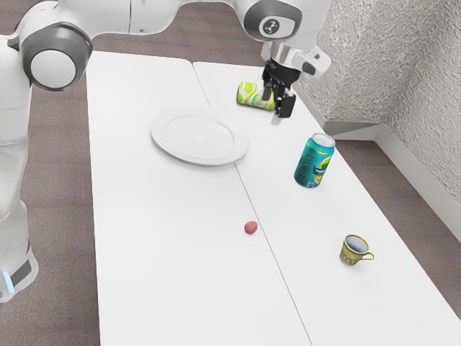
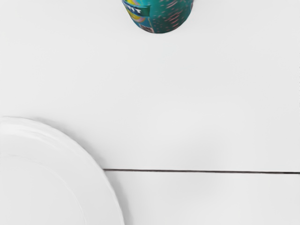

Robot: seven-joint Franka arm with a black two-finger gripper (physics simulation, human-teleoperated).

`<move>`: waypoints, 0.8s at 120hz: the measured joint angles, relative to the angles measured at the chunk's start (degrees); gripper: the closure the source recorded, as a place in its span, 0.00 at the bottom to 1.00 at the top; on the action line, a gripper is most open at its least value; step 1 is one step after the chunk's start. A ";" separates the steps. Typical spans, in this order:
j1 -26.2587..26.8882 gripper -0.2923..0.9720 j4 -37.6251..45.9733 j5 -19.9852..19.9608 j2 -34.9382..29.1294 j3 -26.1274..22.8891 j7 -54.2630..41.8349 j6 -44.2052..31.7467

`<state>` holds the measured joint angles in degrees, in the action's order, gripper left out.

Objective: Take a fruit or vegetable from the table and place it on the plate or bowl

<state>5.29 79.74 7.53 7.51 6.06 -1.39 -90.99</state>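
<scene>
Cup (image 1: pixel 355 251): alone, near the table's (image 1: pixel 166 288) edge at the exterior view's right.
Room: bare top all around the fruit (image 1: pixel 251 228), which lies just beside the seam (image 1: pixel 241 184), well apart from the plate (image 1: pixel 198 137).
Long axis: fruit small, red, roundish; none readable.
Teal can (image 1: pixel 314 161): upright, between Cup and gripper (image 1: pixel 282 115).
Arm: hand points down beside the lying green can (image 1: pixel 252 94); jaws parted, empty.

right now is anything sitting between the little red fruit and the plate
Nothing visible does: bare table lies between the fruit and the plate. The teal can stands to the exterior view's right of that path.
</scene>
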 joint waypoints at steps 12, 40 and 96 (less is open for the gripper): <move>-0.03 0.23 0.00 0.04 0.00 -0.05 -0.10 -1.18; -0.06 0.23 0.08 0.13 1.42 -0.08 -0.25 -2.45; 5.74 0.23 1.40 -2.42 4.48 -0.26 1.58 -2.99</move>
<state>11.03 81.14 5.11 11.98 5.80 0.19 -93.98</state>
